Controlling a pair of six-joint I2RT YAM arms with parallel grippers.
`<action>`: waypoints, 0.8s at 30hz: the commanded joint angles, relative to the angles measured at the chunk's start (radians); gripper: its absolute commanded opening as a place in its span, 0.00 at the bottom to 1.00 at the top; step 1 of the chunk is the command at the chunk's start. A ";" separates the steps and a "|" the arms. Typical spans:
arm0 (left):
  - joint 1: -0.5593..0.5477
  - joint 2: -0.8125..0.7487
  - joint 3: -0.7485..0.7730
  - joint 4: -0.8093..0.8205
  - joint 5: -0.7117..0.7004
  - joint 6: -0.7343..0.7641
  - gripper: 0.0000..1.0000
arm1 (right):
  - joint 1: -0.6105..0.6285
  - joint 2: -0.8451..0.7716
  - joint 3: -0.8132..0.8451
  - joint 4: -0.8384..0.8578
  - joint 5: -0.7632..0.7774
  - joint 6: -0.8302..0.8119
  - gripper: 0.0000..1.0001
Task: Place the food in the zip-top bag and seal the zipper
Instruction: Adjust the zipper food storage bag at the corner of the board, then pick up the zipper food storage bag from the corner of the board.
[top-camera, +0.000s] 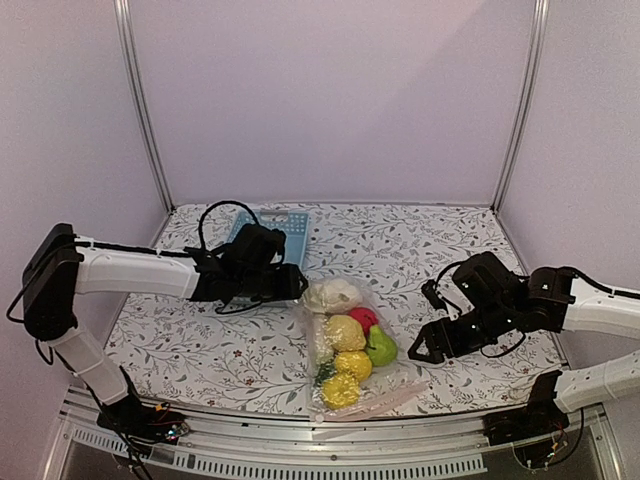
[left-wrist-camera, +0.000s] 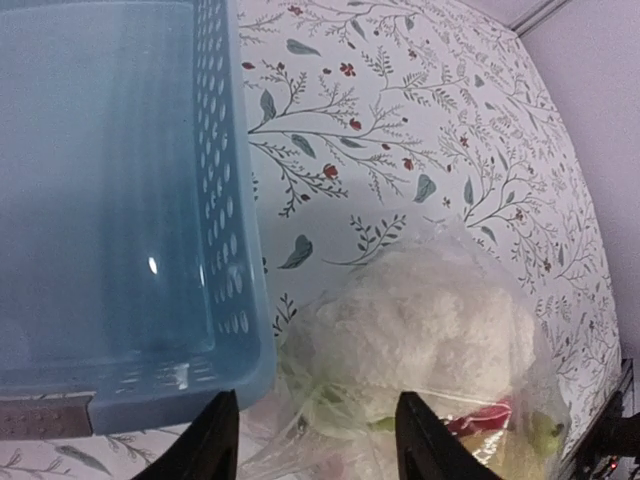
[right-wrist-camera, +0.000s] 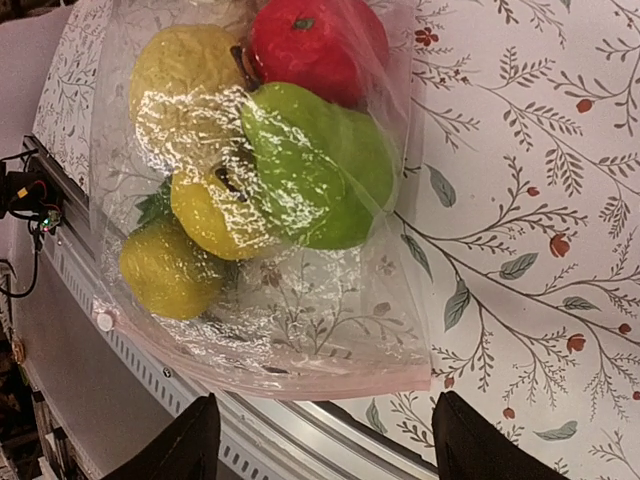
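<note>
The zip-top bag (top-camera: 392, 383) lies lengthwise on the table with the food inside. A white cauliflower (top-camera: 332, 295) fills its far end. Below it sit yellow lemons (top-camera: 345, 333), a red tomato (top-camera: 363, 318) and a green piece (top-camera: 381, 347). The zipper (right-wrist-camera: 330, 378), a pinkish strip, lies flat along the near edge by the table's front. I cannot tell whether it is pressed closed. My left gripper (left-wrist-camera: 315, 440) stands open over the bag's far end, next to the cauliflower (left-wrist-camera: 430, 320). My right gripper (right-wrist-camera: 330, 440) is open just off the zipper edge, holding nothing.
A light-blue plastic basket (top-camera: 285, 228) stands at the back left, close beside the left gripper (top-camera: 300, 285), with its corner (left-wrist-camera: 240, 370) touching the bag's plastic. The metal front rail (right-wrist-camera: 300, 440) runs right under the zipper edge. The right gripper (top-camera: 415, 352) hovers to the right of the bag.
</note>
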 joint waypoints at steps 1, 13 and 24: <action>0.000 -0.106 -0.010 -0.022 0.037 0.015 0.66 | 0.072 0.010 -0.024 0.084 -0.029 -0.019 0.72; -0.051 -0.375 -0.144 -0.171 0.092 -0.074 0.86 | 0.458 0.155 0.090 0.054 0.442 -0.207 0.72; -0.051 -0.485 -0.151 -0.254 0.075 -0.070 0.90 | 0.637 0.330 0.102 0.104 0.699 -0.336 0.77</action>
